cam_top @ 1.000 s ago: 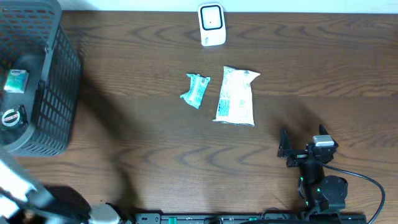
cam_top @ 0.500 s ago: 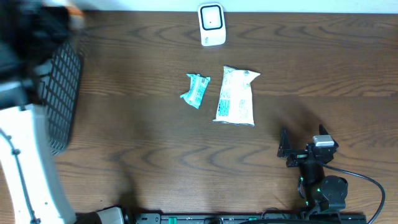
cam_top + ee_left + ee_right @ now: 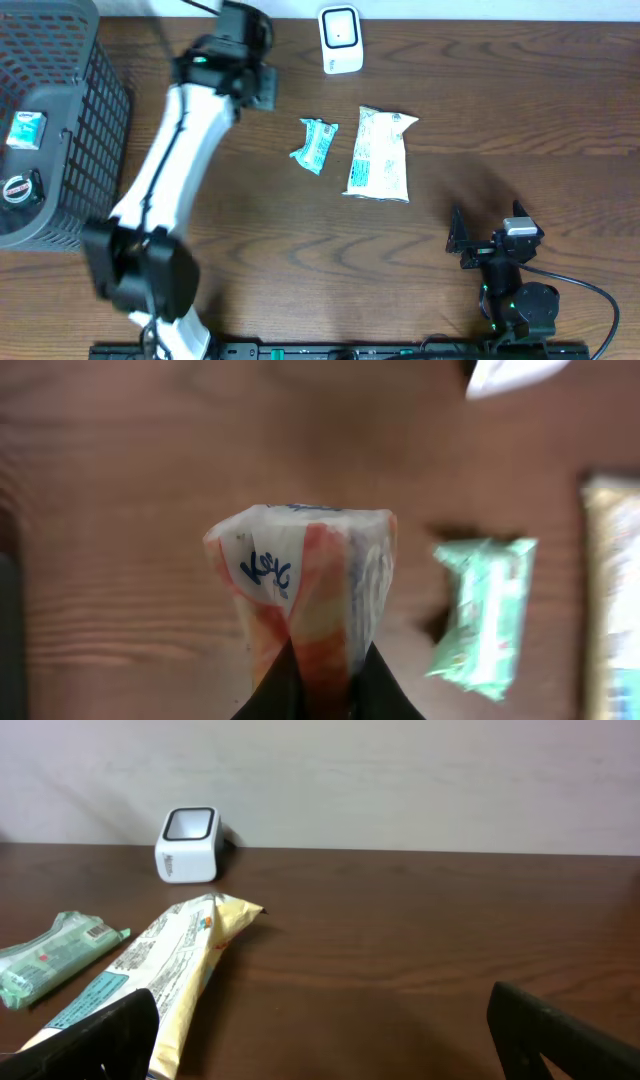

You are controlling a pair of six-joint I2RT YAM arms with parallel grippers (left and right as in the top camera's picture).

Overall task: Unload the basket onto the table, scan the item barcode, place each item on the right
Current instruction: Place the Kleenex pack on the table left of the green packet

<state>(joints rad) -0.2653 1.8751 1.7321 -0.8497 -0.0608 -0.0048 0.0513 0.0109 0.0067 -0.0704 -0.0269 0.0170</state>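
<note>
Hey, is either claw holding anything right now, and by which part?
The left claw pinches a white and orange plastic packet with blue lettering by one narrow end. The right claw is open and holds nothing.

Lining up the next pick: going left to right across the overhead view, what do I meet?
Grey plastic basket → small green crinkled packet → large white printed pouch → right arm's open fingers. The white scanner overlaps both packets sideways, so skipped.

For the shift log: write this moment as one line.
left end effector: shut on orange-white packet, beside scanner, apart | right end effector: open, empty | table: green packet, long white pouch
</note>
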